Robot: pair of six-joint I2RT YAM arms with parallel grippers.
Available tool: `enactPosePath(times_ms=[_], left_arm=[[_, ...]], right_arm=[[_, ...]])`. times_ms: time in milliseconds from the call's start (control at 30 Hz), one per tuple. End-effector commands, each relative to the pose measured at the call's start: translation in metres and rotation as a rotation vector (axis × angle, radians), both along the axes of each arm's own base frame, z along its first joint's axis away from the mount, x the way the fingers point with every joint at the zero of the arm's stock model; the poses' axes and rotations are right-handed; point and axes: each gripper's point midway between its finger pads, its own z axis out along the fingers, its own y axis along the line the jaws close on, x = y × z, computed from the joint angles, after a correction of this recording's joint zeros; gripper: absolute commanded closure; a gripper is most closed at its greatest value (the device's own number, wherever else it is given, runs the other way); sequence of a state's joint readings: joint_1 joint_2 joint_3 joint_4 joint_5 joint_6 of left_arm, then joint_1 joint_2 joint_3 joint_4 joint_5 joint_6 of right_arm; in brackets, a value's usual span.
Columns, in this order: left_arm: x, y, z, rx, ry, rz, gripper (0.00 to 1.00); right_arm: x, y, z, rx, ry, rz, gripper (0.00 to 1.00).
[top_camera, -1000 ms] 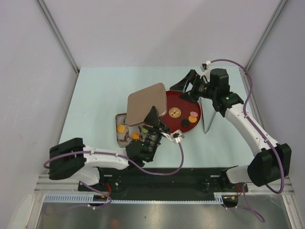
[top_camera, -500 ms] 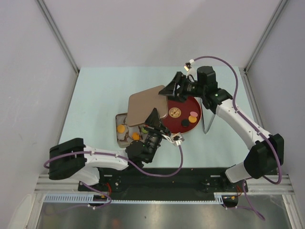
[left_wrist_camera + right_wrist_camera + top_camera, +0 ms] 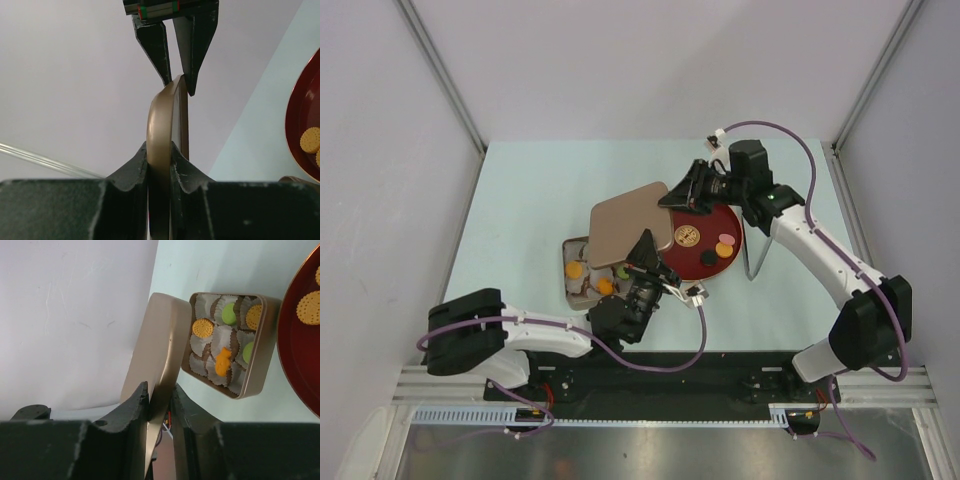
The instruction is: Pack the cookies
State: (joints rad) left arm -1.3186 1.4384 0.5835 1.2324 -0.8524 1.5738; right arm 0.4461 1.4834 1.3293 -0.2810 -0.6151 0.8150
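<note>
The tan square lid (image 3: 630,222) hangs tilted above the open tin (image 3: 567,262). My left gripper (image 3: 643,252) is shut on the lid's near edge (image 3: 160,127). My right gripper (image 3: 672,198) is shut on its far corner (image 3: 160,340), fingers (image 3: 192,55) on both faces. In the tin (image 3: 261,355), orange cookies (image 3: 202,328) and green cookies (image 3: 229,314) lie in paper cups. On the dark-red plate (image 3: 725,212) lie a patterned tan cookie (image 3: 687,236), a pink one (image 3: 726,238), an orange one (image 3: 722,249) and a black one (image 3: 708,258).
A thin upright metal frame (image 3: 755,255) stands just right of the plate. The tin sits on the pale green table (image 3: 520,200), partly under the lid. Grey walls close in the table at the back and on both sides.
My right gripper has moved left from above the plate to the lid's far corner and closed on it. The left gripper and the lid have stayed put.
</note>
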Motion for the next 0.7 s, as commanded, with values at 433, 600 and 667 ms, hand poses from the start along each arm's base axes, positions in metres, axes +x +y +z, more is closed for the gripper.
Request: enactPosePath(times_ms=[433,600,667], left_arm=[[-0.002,0.025,0.052,-0.226,-0.059,0.06,1.0],[-0.005,0.03,0.06,-0.23,-0.09,0.066,0.99],[-0.004,0.03,0.059,-0.23,-0.088,0.068,1.0]], right_arm=[[0.01,-0.015,0.015,-0.075,-0.095,-0.003,1.0],[-0.002,-0.003,0.006,-0.097,-0.056,0.066,0.72],[-0.005,-0.001,0.003,-0.111,-0.049,0.084,0.67]])
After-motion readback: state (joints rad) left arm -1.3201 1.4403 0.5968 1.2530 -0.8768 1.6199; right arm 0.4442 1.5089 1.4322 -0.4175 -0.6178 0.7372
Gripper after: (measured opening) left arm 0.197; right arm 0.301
